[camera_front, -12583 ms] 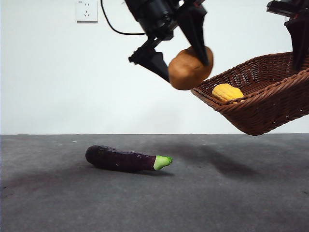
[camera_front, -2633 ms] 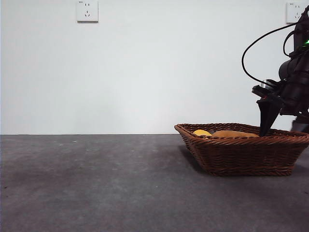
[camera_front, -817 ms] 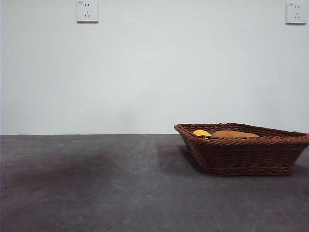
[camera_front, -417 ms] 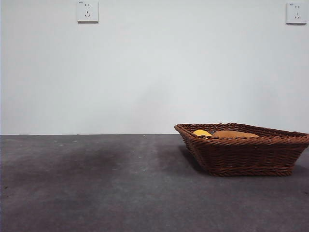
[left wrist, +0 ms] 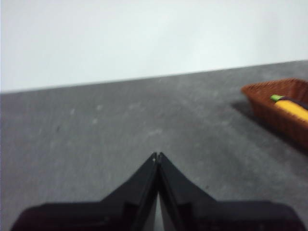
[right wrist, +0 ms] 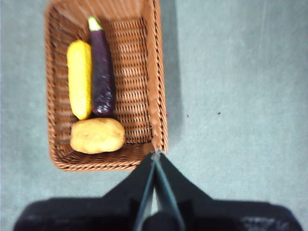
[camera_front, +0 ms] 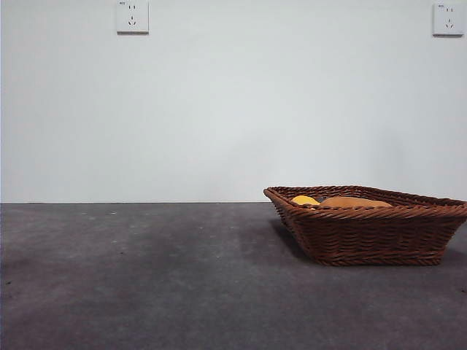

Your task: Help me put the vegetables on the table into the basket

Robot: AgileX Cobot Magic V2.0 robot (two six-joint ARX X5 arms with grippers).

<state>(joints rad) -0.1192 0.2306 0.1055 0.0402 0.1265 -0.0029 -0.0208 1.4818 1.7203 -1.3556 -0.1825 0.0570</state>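
The arm that stood at the wicker basket [camera_front: 368, 226] a few seconds ago has gone from the front view, and the eggplant [right wrist: 101, 72] that lay on the tabletop [camera_front: 146, 277] well before that is no longer there; it now lies inside the basket. From the right wrist view all three vegetables rest on the basket floor: the corn cob [right wrist: 80, 79] and the eggplant side by side and touching along their lengths, the potato [right wrist: 97, 135] across their ends near one short wall. No vegetable shows on the bare tabletop in any view, so the task looks complete and both arms appear to have pulled back. The right end effector [right wrist: 156, 155] hangs above the basket's rim with its jaws closed together, holding nothing. The left end effector [left wrist: 157, 156] is off to the side, well apart from the basket, jaws pressed tip to tip and empty. In the blurred left wrist view only the corn and part of the eggplant with its green stem show over the rim; the potato is probably hidden by the wall.
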